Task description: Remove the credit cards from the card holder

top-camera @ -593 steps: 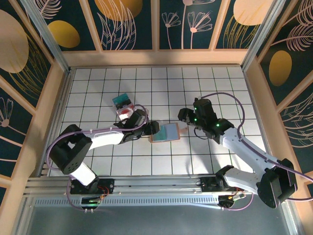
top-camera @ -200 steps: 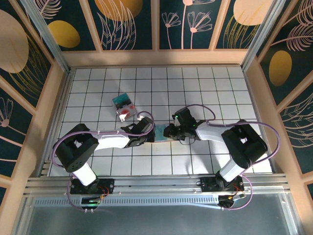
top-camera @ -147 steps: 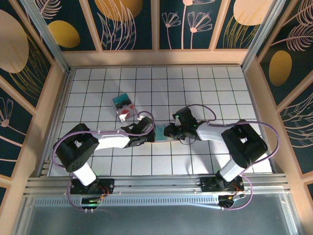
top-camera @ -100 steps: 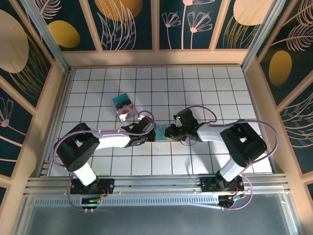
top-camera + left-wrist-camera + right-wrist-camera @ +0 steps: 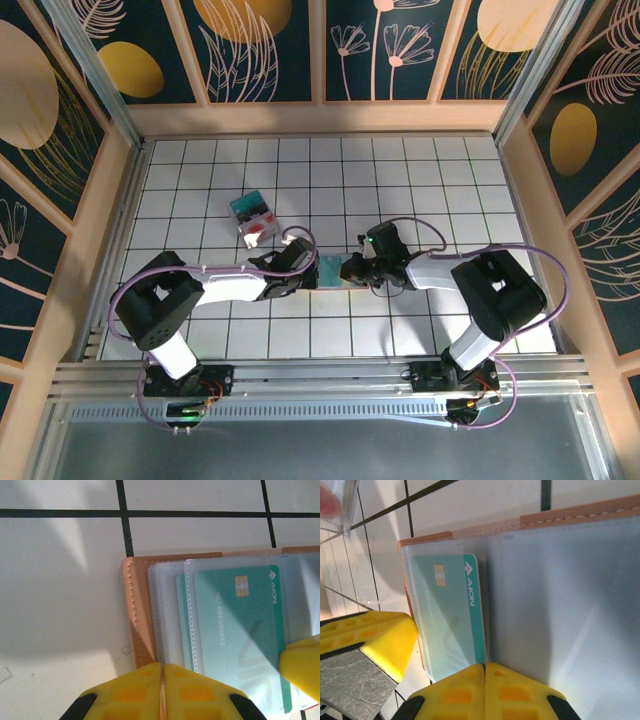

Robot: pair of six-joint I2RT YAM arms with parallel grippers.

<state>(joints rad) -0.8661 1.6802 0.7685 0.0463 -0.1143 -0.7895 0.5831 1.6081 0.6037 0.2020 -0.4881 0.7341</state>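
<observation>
A clear box [image 5: 252,218] sits on the gridded table [image 5: 450,180].

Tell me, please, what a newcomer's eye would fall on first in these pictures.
Probably the left gripper and right gripper, both shut, meeting mid-table at the edges of the open card holder. Next, the teal chip card lying under a clear sleeve inside it. A small clear box sits apart, farther back on the left.
</observation>
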